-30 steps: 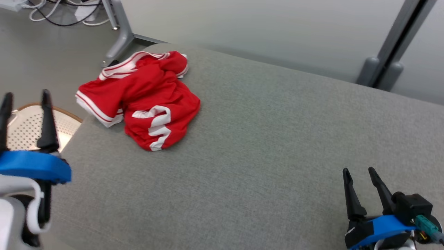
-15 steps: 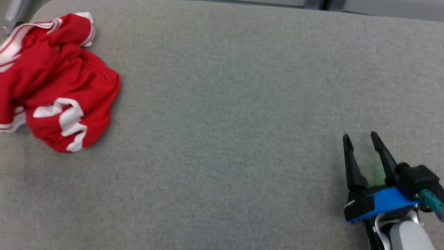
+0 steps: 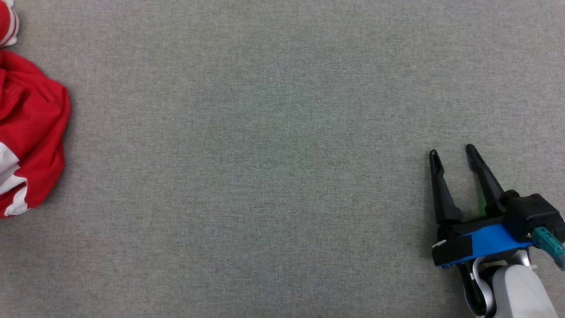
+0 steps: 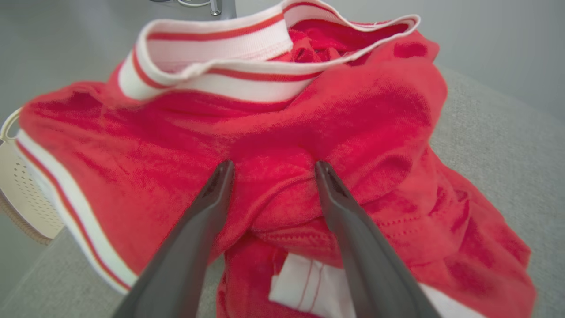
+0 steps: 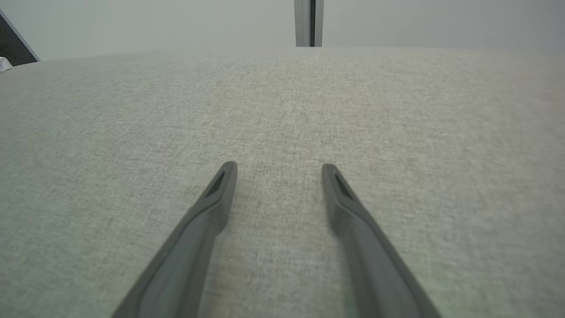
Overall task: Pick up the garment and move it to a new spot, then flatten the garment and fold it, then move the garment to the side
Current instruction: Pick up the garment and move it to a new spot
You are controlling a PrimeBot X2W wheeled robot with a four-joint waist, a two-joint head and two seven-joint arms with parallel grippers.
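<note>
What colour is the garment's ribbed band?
The band is white with red stripes; left wrist view shows it best.

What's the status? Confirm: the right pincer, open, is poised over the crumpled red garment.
Wrong arm. The left wrist view shows the left pincer, open, poised over the crumpled red garment; the right pincer is over bare grey fabric.

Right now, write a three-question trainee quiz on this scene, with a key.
1. Choose: the red garment lies on A) a grey fabric surface, B) a wooden floor, C) a metal tray.
2. True or false: the right jaws are shut on the garment.
3. Fill in: in the left wrist view, the left jaws stand ____ on either side of a ridge of the garment.
Key: 1 A; 2 false, they are open over bare surface; 3 open.
</note>
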